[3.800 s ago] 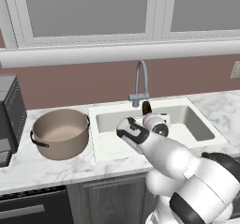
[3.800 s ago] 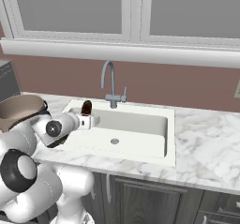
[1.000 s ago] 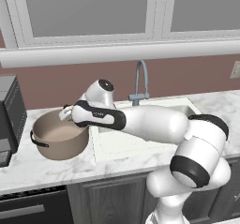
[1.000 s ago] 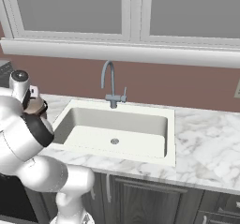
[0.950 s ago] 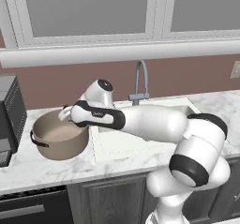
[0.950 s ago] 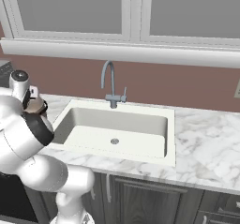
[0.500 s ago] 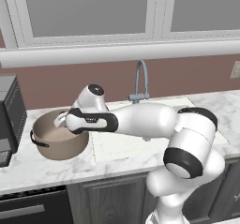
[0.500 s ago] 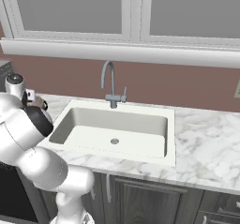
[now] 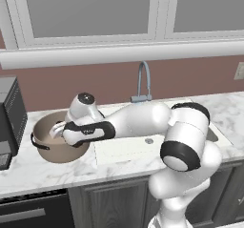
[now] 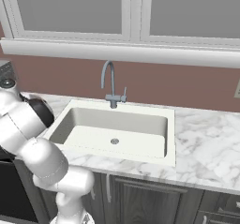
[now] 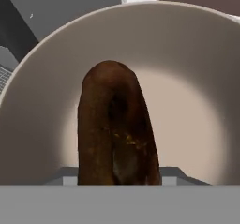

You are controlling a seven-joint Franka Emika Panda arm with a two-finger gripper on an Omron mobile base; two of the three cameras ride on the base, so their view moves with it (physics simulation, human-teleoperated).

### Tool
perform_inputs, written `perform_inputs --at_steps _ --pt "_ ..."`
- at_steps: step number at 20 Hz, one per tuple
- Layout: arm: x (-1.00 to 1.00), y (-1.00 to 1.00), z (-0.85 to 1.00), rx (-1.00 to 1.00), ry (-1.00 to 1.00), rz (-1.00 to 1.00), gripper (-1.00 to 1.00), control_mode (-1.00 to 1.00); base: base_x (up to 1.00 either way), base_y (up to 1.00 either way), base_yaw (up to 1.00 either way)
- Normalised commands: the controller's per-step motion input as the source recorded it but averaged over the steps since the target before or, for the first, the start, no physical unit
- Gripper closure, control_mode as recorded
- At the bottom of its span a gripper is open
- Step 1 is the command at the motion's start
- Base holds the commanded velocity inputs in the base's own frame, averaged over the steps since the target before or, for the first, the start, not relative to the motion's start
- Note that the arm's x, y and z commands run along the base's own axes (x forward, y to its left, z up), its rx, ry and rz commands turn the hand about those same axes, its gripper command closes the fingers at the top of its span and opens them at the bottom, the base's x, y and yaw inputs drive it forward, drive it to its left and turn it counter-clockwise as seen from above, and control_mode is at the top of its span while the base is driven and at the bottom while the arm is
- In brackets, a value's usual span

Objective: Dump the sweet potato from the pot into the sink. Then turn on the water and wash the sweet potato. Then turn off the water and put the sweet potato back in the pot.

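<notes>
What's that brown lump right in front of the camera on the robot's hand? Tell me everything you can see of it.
It is the sweet potato, a rough, matt, reddish-brown lump with a dark hollow down its middle and small yellowish flecks. In the hand view it stands lengthwise, its rounded end uppermost, over the pale inside of the pot. Its lower end is hidden behind the grey gripper at the bottom of the picture, which holds it between its fingers. It looks dry and whole.
</notes>
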Motion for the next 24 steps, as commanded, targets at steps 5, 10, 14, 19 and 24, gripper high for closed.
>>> perform_inputs --at_steps 5,10,14,19,24 --pt "0.0 0.21 -0.18 -0.07 0.0 0.0 -1.0 -1.0 0.0 0.0 0.0" --pt "0.0 0.0 0.0 0.0 0.0 0.0 -1.0 -1.0 0.0 0.0 0.0" --pt "0.0 0.0 0.12 0.0 -0.01 0.0 -1.0 -1.0 0.0 0.0 0.0" --pt "-0.11 0.0 0.26 0.0 -0.05 0.0 -1.0 -1.0 0.0 0.0 0.0" --pt "-0.29 -0.06 0.4 0.0 -0.1 0.0 -1.0 -1.0 0.0 0.0 0.0"
